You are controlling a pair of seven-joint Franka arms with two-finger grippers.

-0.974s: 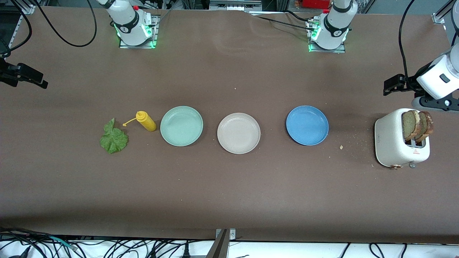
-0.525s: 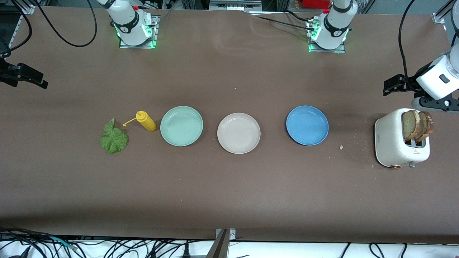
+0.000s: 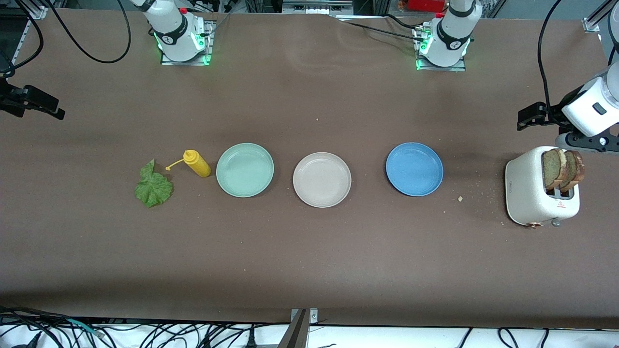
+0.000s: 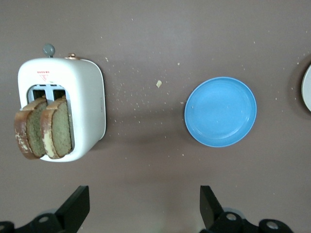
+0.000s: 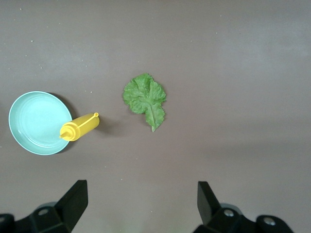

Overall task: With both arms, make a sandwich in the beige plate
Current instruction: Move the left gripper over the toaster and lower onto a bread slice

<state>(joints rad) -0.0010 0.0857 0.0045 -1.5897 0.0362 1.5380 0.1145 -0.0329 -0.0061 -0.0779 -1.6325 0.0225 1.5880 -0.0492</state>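
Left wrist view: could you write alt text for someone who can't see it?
Seen from above, a white toaster with two browned toast slices in its slots sits on a brown table, with a round blue plate beside it and crumbs scattered between. The left gripper hangs open over the table.

The left hand (image 4: 141, 213) is hanging high in the air with its fingers (image 4: 77, 206) wide apart, holding nothing. The right hand (image 5: 141, 211) is doing the same.
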